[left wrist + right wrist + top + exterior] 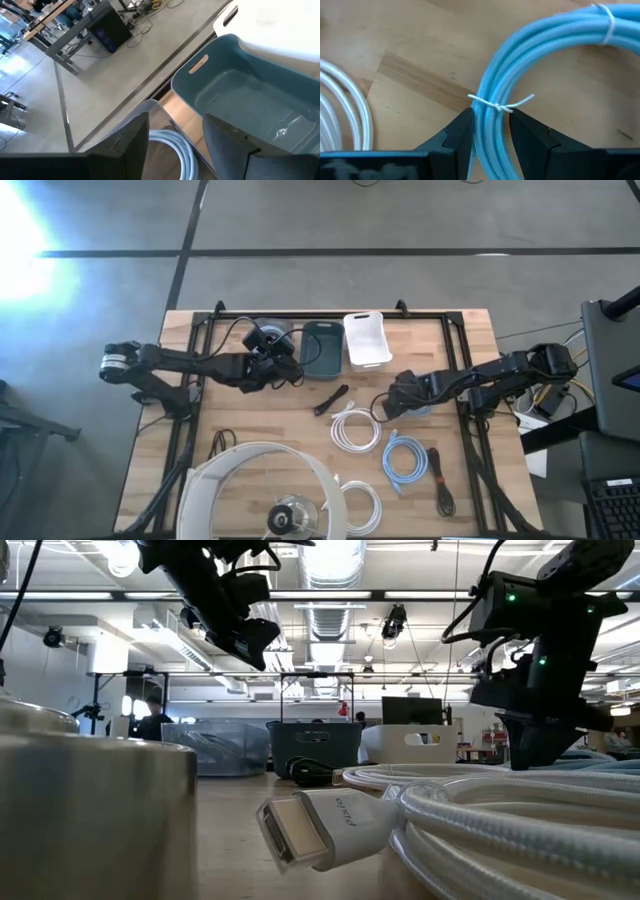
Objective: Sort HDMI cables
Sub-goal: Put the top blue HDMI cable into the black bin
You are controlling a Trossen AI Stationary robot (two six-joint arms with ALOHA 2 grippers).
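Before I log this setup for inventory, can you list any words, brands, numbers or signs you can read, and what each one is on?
White HDMI cable plug: a short embossed marking on its side, too blurred to read.
Light blue cable between the right gripper fingers: no print visible.
Teal bin and white bin: no labels visible.
Signs in the room behind the table: too small to read.

overhead, table-level, two close wrist views
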